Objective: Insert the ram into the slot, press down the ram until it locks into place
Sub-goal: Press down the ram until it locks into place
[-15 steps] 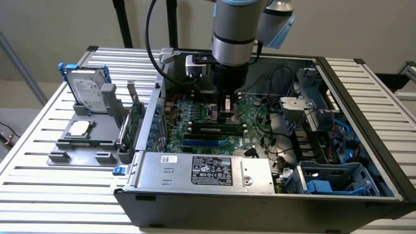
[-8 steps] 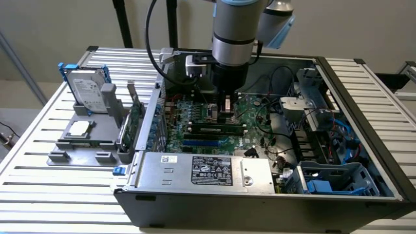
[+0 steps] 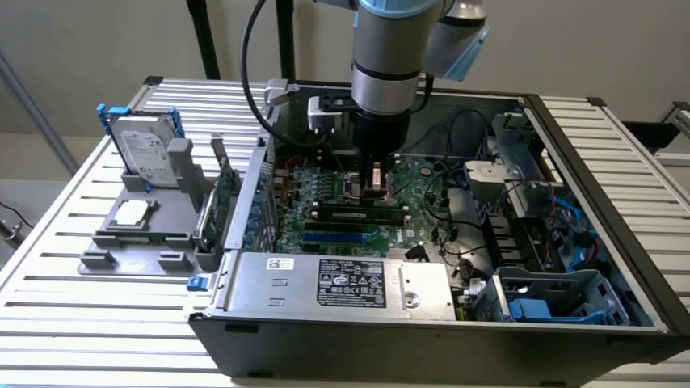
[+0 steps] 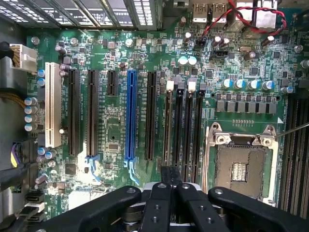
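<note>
- Long, thin green ram stick with black chips [image 3: 361,216]: lies seated lengthwise in a long narrow black plastic slot [image 3: 353,221] on the green motherboard [image 3: 323,194], inside the open dark-grey computer case [image 3: 603,162].
- Black two-finger gripper [image 4: 171,178]: fingers pressed together with no gap, nothing between them; in the exterior view it hangs just above the board, near the ram.
- Wrist view: parallel black memory sockets [image 4: 182,130] beside a square silver CPU socket [image 4: 240,166] and a long blue connector [image 4: 130,116].
- Silver hard drive in a blue bracket [image 3: 144,149]: on the slatted table [image 3: 65,267], at the exterior view's left.
</note>
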Motion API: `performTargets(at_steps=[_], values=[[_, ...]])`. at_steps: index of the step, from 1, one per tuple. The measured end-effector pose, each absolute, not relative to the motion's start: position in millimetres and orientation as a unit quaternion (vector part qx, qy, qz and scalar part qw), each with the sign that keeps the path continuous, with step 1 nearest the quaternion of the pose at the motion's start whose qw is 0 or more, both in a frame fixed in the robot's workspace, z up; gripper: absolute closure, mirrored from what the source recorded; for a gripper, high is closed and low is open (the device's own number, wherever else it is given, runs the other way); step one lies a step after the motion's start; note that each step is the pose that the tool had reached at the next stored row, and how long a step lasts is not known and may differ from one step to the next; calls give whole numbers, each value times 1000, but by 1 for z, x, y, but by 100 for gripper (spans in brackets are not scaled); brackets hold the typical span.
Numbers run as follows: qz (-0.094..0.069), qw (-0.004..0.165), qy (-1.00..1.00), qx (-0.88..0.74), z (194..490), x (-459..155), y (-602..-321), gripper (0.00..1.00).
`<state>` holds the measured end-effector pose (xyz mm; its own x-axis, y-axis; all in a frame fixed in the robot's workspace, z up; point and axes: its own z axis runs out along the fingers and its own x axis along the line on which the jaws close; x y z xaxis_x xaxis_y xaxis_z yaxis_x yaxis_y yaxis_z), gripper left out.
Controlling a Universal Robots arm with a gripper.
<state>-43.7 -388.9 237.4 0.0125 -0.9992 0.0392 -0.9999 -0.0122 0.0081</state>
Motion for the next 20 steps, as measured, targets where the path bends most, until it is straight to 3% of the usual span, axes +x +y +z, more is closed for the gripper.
performTargets(at_steps=[13,20], values=[[12,18,-708,706,226,-44,-388,89],[10,19,-711,703,256,-43,-388,89]])
